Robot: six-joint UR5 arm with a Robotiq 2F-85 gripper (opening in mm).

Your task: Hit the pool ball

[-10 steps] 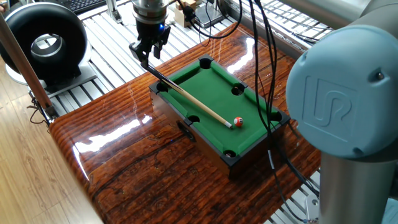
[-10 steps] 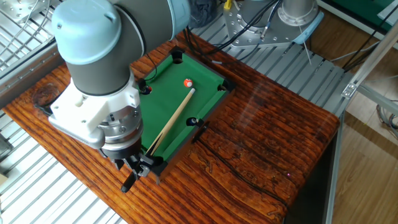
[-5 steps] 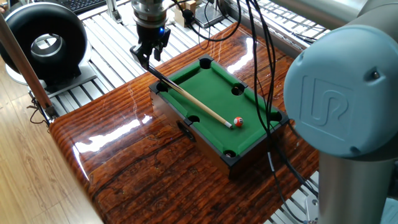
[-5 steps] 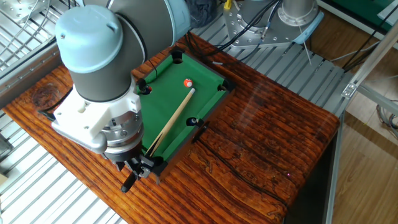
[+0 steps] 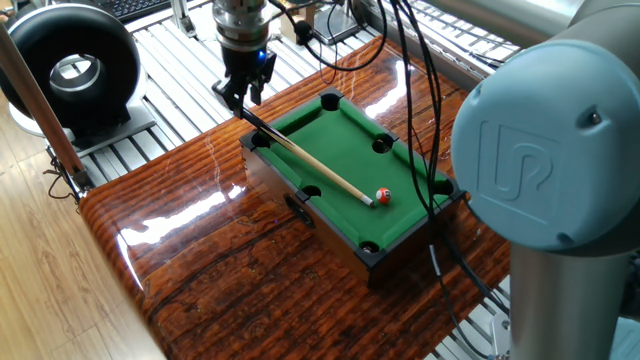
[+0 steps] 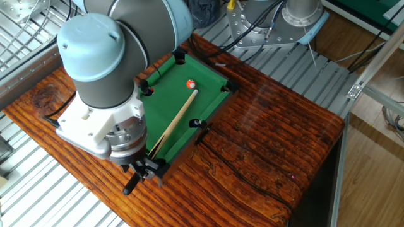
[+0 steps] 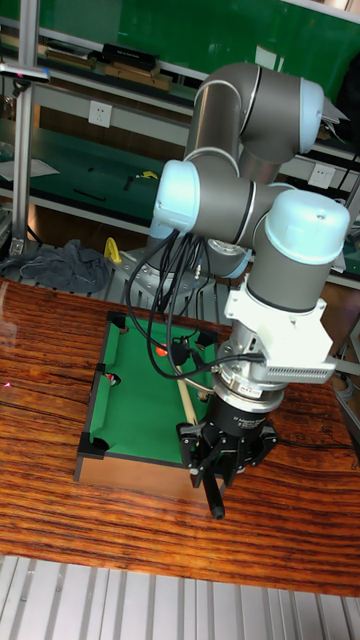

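The pool ball, orange-red with a white spot, rests on the green felt of a mini pool table near its right end. A thin wooden cue lies diagonally over the felt, and its tip sits just left of the ball. My gripper is about half open around the cue's dark butt end, beyond the table's far-left corner. From the other side, the ball lies just past the tip of the cue, and the gripper hangs off the table's near end. In the tall view the gripper holds the cue.
The mini table stands on a glossy wooden tabletop with slatted metal around it. A black round device and a wooden post stand at the left. Cables hang over the table's right end.
The arm and gripper have shifted slightly at the cue's butt end. The cue tip stays beside the ball, and the ball has not moved.
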